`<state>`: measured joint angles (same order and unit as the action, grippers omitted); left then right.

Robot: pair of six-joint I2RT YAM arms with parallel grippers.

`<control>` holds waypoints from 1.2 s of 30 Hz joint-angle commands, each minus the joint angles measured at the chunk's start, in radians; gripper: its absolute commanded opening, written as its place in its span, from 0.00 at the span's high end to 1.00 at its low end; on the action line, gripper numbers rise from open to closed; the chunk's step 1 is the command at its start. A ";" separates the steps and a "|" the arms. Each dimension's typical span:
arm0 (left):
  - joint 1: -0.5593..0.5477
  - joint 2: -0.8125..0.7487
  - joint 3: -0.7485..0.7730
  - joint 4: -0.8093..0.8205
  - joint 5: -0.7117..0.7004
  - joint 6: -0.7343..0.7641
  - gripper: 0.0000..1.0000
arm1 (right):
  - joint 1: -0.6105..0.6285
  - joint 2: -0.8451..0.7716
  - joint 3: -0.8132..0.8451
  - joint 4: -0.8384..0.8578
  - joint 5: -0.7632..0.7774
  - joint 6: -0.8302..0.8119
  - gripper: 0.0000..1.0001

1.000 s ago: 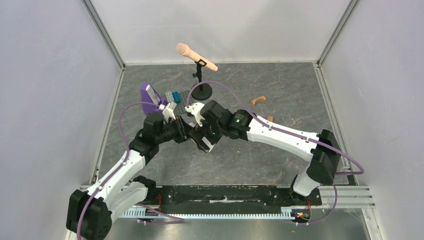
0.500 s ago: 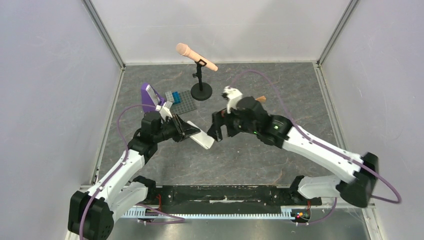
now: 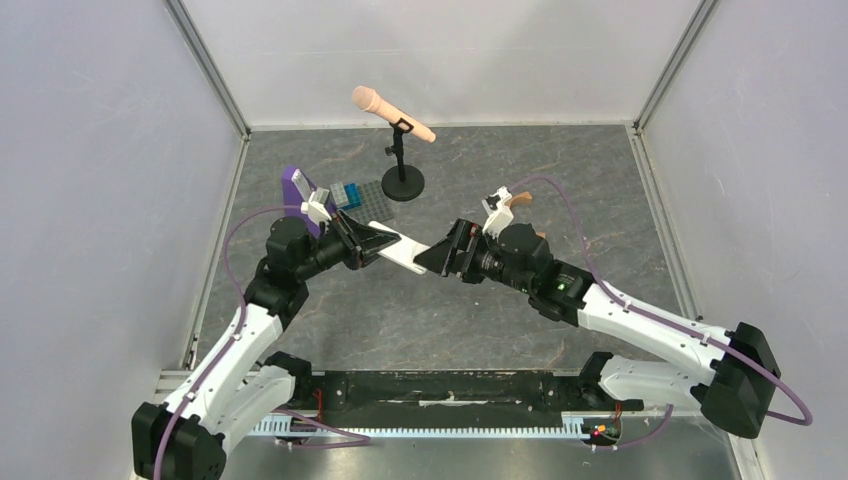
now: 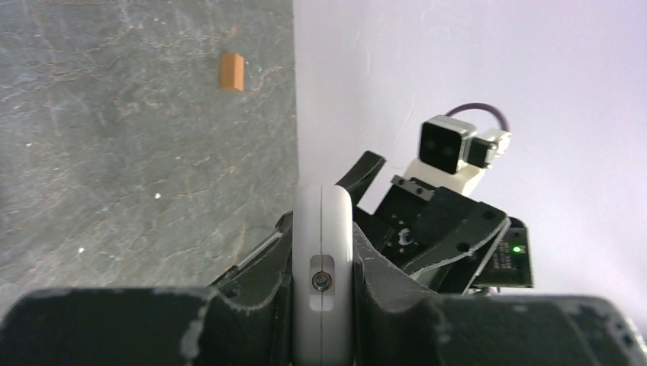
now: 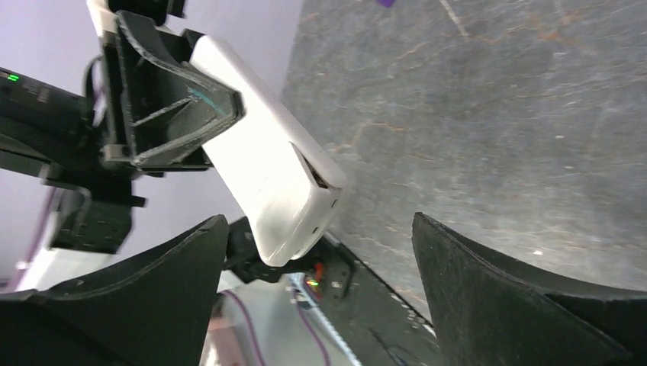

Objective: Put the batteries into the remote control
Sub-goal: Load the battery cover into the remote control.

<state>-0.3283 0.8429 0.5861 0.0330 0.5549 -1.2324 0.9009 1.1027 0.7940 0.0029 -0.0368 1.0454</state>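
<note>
From above, the right gripper (image 3: 437,258) has swung up since a moment ago and now faces the free end of the remote control (image 3: 408,257), which the left gripper (image 3: 380,243) holds above the desk's middle. The left wrist view shows the remote end-on, with that gripper's fingers (image 4: 263,286) clamped on both sides. In the right wrist view the right fingers (image 5: 503,297) are spread wide with the remote's end between them, seemingly untouched.

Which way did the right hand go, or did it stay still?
Yes. In the top view the right hand slid right: it was straight below the microphone stand, now it sits right of it, open at the end of the remote control.
</note>
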 commanded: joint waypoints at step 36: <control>0.005 -0.045 -0.012 0.253 0.031 -0.244 0.98 | -0.011 0.003 -0.199 0.528 -0.059 0.375 0.71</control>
<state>-0.3267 0.8112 0.5724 0.2039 0.5610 -1.4124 0.8925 1.1088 0.6228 0.4965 -0.0937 1.4288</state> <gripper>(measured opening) 0.280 0.303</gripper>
